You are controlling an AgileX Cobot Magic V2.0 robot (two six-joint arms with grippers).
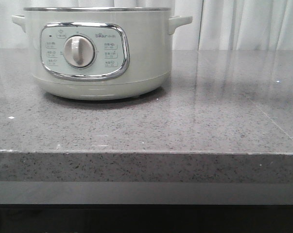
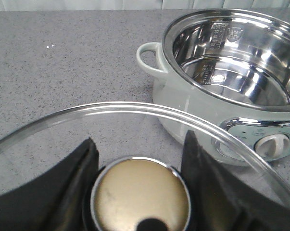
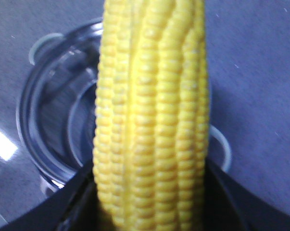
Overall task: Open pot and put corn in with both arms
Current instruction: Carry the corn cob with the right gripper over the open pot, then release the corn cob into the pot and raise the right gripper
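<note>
Lid off, left gripper jaws clamped on its knob. Right gripper jaws grasping corn above the open pot on the table. Centre over the bowl, lower, then release.

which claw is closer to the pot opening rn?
Right, as far as the wrist views show. The right claw holds the corn above the open pot; the left claw holds the glass lid off beside it.

Corn blurred, both ends cut off by frame, hides much of pot. Glass lid cropped at lower edge. Front view: pot interior unseen.
</note>
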